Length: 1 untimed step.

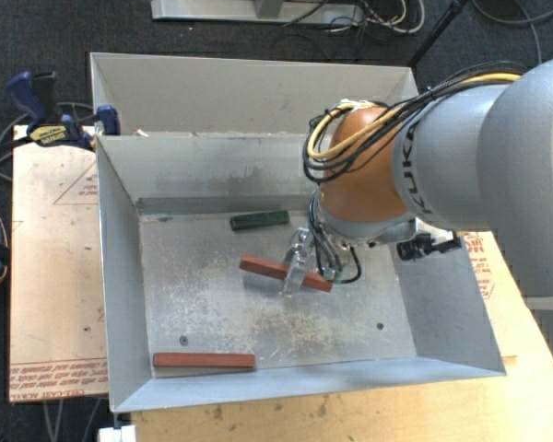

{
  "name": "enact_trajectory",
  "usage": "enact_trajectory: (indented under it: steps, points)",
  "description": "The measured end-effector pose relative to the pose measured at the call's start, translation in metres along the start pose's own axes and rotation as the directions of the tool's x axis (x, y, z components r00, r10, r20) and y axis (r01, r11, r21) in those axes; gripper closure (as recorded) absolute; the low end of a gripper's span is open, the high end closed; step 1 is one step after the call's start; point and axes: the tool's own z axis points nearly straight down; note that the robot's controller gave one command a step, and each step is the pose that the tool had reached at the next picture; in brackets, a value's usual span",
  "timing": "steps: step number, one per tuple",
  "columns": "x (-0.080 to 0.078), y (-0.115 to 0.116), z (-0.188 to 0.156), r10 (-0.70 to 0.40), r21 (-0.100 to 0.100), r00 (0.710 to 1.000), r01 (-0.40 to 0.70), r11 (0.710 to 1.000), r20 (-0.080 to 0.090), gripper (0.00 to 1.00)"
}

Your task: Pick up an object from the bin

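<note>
Red-brown bar (258,267) lies mid-floor in the grey metal bin (120,247), its right half crossed by the gripper (295,269) set down on it; whether the gripper is open or closed cannot be told.

One camera is watching my work from above, leaning somewhat to one side and facing down into the grey metal bin (120,247). It is standing far enough back to be taking in the whole bin and some dark floor (74,17) beyond it, and my arm (488,155) is stretching in from its right.
</note>
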Motion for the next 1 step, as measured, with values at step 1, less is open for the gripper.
enact_trajectory:
  steps: [1]
  points:
    - [-0.0008,0.0004,-0.0116,-0.001,0.0,1.0,0.001,1.0,0.0,1.0]
